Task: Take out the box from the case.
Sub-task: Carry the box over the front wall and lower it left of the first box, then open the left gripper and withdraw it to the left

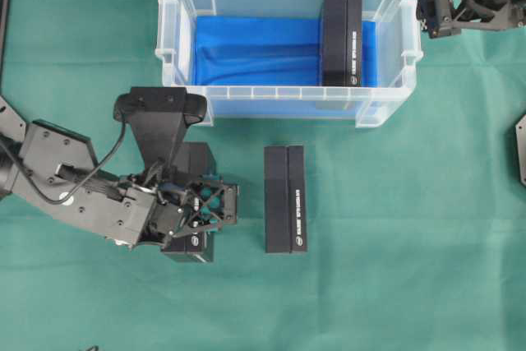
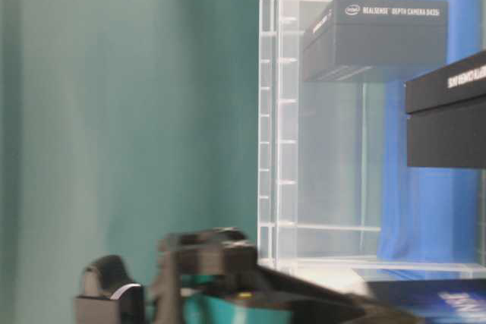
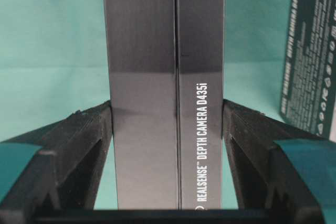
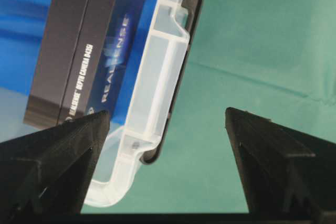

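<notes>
Boxes: one (image 1: 342, 39) is standing inside the case (image 1: 288, 103) at upper right; another (image 1: 285, 199) is standing mid-frame. Left gripper (image 1: 197, 207) is clamping a third (image 3: 165, 93) at lower left. Right gripper (image 4: 168, 129) is hanging wide, holding nothing.

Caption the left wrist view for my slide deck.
Left gripper clamps a black box above the green table.

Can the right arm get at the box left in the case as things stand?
Probably yes. The right gripper hangs open just outside the case's right end, and the box stands near that end, uncovered from above, with nothing between them but the case wall.
</notes>
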You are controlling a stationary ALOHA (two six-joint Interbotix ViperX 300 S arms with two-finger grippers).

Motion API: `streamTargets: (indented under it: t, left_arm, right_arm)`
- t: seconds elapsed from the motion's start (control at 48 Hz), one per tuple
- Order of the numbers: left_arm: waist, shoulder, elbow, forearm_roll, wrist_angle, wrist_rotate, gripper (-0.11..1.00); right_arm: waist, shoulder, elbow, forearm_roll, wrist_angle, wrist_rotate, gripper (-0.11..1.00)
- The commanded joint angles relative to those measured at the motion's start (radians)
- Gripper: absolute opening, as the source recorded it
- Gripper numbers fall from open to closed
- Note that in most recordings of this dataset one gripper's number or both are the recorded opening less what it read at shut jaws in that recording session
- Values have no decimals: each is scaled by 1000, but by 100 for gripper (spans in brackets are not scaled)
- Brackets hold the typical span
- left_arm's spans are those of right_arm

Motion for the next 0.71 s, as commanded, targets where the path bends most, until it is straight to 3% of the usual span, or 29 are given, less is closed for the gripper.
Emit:
streamTargets:
  t: [0.0,0.396,0.688]
  left_arm:
    - [-5,-3,0,8,-20,2,60]
    - [5,-5,12,8,-34,17,60]
    - [23,-11,21,5,-110,18,60]
  right_arm:
    - [3,-6,-15,-3,2,2,91]
    - [3,-2,-21,-3,3,5,91]
    - [3,-2,-20,-3,3,5,91]
